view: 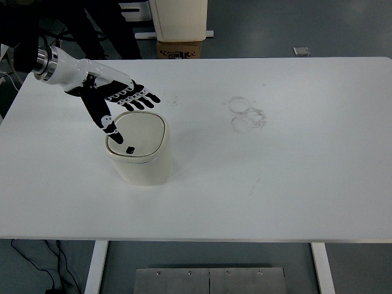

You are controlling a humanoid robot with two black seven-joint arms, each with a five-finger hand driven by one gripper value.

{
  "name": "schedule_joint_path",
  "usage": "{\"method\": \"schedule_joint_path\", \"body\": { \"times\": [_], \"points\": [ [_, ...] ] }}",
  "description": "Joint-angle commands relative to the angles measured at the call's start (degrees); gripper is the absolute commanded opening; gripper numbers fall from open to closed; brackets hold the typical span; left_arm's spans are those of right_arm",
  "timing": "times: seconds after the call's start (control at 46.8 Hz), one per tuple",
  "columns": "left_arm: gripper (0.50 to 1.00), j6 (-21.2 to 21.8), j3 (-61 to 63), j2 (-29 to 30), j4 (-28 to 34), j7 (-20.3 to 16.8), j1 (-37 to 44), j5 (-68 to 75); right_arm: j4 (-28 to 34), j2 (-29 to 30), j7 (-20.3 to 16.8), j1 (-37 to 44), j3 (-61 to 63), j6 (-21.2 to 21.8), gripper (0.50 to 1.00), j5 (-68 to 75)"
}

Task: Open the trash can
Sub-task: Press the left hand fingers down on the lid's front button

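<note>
A small cream trash can [141, 164] stands on the white table [275, 171], left of centre. Its flat lid [146, 131] is down and has a small dark button near the front edge. My left hand [125, 101] reaches in from the upper left, white with black fingers. The fingers are spread and hover over the back left rim of the can. The thumb [109, 125] points down onto the lid's left side. Nothing is held. My right hand does not show.
Faint ring-shaped marks [247, 113] stain the table right of the can. A cardboard box [179, 49] and a white cabinet base [179, 19] stand on the floor beyond the far edge. A metal plate [208, 280] lies below the near edge.
</note>
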Motion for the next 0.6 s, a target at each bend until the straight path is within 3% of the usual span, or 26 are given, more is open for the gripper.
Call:
{"method": "schedule_joint_path", "body": {
  "times": [0.0, 0.577],
  "points": [
    [1.0, 0.0, 0.0, 0.0, -0.4, 1.1, -0.6, 0.0, 0.0, 0.0, 0.0, 0.0, 0.0, 0.0, 0.991, 0.0],
    [1.0, 0.0, 2.7, 0.3, -5.0, 1.2, -2.3, 0.1, 0.0, 0.0, 0.0, 0.0, 0.0, 0.0, 0.991, 0.0]
  ]
}}
